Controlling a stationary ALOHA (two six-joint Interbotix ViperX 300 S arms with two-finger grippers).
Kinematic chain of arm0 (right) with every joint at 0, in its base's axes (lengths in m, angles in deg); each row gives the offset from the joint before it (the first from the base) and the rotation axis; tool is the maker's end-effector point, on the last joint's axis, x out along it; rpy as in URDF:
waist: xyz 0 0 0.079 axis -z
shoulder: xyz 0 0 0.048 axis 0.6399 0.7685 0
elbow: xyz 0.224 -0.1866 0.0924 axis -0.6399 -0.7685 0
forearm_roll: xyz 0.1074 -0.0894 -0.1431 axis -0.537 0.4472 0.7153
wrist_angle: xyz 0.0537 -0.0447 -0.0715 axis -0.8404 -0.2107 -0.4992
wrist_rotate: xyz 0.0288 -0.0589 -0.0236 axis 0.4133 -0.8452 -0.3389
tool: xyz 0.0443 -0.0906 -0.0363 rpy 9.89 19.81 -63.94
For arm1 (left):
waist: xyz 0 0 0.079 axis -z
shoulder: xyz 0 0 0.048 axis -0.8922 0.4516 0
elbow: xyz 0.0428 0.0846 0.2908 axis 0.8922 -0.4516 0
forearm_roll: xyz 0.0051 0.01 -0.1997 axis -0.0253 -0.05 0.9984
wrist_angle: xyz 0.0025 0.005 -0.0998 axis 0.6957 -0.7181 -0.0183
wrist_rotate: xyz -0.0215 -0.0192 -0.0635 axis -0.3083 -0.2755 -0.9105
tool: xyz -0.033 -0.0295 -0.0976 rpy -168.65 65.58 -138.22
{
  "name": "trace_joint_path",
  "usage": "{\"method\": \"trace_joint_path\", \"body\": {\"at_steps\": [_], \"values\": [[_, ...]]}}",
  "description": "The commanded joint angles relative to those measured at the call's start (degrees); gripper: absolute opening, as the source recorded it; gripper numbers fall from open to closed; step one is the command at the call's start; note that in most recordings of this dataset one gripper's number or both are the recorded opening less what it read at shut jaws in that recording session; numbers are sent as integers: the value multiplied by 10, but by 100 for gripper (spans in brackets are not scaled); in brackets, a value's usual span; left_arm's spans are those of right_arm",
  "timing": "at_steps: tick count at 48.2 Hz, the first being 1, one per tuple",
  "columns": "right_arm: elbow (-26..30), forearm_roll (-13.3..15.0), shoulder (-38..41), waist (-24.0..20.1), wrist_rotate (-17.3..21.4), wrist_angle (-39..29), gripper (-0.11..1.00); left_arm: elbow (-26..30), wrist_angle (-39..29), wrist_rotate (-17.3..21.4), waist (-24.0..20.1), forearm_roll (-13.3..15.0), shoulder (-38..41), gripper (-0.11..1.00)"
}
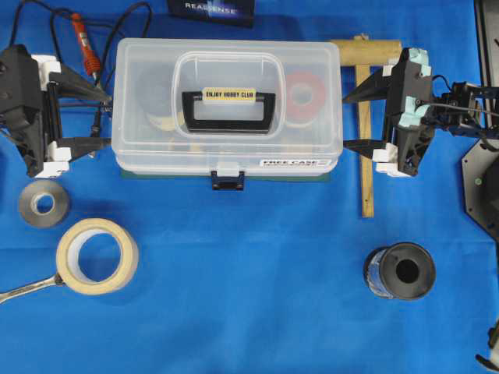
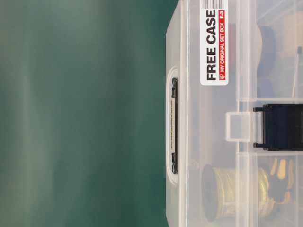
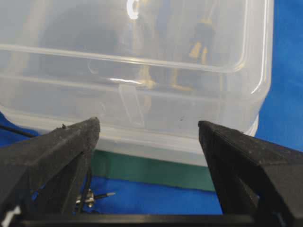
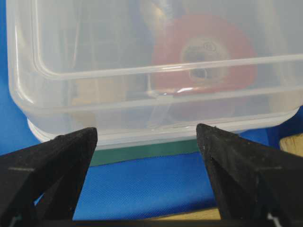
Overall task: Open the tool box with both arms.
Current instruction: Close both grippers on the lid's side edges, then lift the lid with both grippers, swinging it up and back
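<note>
Two black pincers flank the tool box (image 1: 226,105) in the overhead view: the left gripper (image 1: 105,118) at its left end, the right gripper (image 1: 348,121) at its right end, each with its jaws spread wide and empty, fingertips just short of the clear walls. The lid is down and the dark blue latch (image 1: 227,181) sits at the front edge, between the two pincers. A wooden mallet (image 1: 365,109) lies partly hidden beneath the right gripper; a wrench (image 1: 27,287) is cut off at the frame edge.

At table level, the picture is turned sideways; only part of the box (image 2: 213,142) shows, its contents blurred behind plastic, and neither pincer appears.

From the left wrist, the box's end wall (image 3: 142,71) fills the view straight ahead of the gripper (image 3: 149,130), whose fingers (image 3: 61,146) stand far apart, holding nothing; whether they touch the box cannot be told. Items inside are hazy.

From the right wrist, the box (image 4: 156,71) lies directly ahead of the wide-open, empty gripper (image 4: 147,135); a red roll (image 4: 203,56) shows dimly through the wall.
</note>
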Motion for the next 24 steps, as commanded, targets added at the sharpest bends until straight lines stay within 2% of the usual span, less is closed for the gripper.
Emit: {"method": "trace_joint_path", "body": {"at_steps": [1, 13, 24], "values": [[40, -2, -11, 0, 2, 12, 85, 31, 18, -4, 3, 2, -18, 83], [54, 0, -44, 0, 1, 0, 85, 31, 18, -4, 2, 2, -58, 83], [62, 8, -80, 10, 1, -4, 85, 32, 22, -3, -18, 2, -81, 83]]}}
